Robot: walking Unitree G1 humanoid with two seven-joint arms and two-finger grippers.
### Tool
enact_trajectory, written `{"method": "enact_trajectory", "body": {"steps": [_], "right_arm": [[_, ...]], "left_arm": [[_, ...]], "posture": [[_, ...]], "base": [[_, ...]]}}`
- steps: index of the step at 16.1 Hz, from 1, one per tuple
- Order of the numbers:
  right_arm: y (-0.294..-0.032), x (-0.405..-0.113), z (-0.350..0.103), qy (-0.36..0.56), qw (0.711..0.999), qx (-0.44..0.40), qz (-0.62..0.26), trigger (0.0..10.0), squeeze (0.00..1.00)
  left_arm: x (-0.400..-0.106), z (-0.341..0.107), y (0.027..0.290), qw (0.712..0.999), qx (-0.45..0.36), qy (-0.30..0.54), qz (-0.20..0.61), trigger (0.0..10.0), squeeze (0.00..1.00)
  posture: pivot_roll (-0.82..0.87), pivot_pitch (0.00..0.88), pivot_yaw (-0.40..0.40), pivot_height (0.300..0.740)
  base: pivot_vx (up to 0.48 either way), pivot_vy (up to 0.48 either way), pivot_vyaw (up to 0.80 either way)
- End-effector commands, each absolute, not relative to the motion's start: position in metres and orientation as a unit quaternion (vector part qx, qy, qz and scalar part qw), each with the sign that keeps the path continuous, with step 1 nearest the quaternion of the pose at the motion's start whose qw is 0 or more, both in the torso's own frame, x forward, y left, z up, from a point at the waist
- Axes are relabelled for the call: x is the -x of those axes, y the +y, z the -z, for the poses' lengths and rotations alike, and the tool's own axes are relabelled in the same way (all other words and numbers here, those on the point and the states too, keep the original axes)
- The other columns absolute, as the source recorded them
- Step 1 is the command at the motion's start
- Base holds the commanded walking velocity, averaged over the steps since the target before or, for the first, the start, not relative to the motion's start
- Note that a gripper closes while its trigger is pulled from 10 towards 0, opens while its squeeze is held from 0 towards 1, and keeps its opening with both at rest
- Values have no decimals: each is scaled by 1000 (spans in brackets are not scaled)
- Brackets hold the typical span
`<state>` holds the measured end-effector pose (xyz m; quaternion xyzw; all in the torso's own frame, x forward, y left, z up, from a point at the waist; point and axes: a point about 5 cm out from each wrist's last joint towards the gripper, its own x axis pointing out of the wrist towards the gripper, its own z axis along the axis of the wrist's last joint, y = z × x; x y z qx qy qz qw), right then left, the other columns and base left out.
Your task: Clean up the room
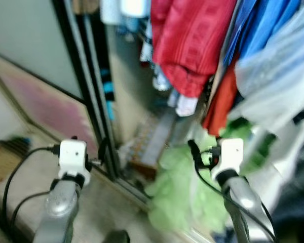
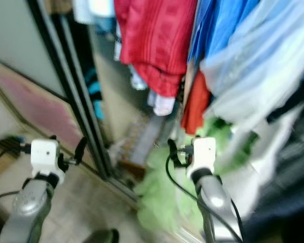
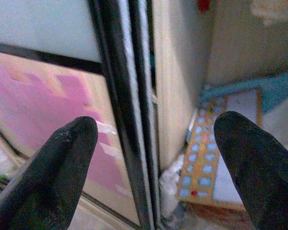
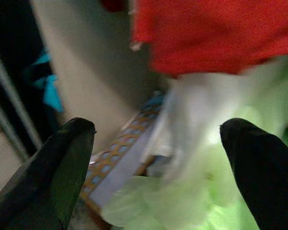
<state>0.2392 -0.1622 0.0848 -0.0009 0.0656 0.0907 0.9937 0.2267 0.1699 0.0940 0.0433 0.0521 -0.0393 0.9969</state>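
While the head views were blurred, they showed the robot facing an open wardrobe with both arms raised: the left gripper (image 1: 97, 161) stood beside the black sliding-door frame (image 1: 93, 101), and the right gripper (image 1: 198, 152) hung above a heap of green cloth (image 1: 185, 192) slumped on the floor at the wardrobe's open edge. Overhead hung a red garment (image 1: 192, 40), a blue one (image 1: 266, 25) and a pale plastic-covered one (image 1: 278, 76), and a patterned box (image 1: 149, 144) lay on the wardrobe floor. From the left wrist, the two black fingers (image 3: 53, 167) stood wide apart with nothing between them, pointing at the door frame (image 3: 129, 120) and the patterned box (image 3: 204, 158) in the back corner. From the right wrist, the fingers (image 4: 53, 163) were likewise spread wide and empty, aimed at the green cloth (image 4: 182, 191) below the red garment (image 4: 221, 33). To my eye the tidying had hardly begun: the green heap still lay on the floor, neither gripper carried anything, and gathering it up looked like the job at hand.
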Motion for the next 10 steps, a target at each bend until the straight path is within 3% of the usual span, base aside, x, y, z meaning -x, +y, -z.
{"method": "enact_trajectory", "body": {"steps": [1,5,10], "right_arm": [[-158,-236,-87,66,991,-1,-114,10000,0],[-154,-229,-76,105,983,-8,-148,10000,0],[-160,-244,-88,66,990,0,-122,10000,0]], "left_arm": [[-226,-93,168,996,-46,62,43,10000,0],[-223,-85,172,993,-71,89,22,10000,0],[-218,-80,168,992,-73,97,11,10000,0]], "posture": [[-16,0,-36,740],[-12,0,-38,740],[-3,0,-40,740]], "base": [[0,0,800],[0,0,800],[0,0,800]]}}
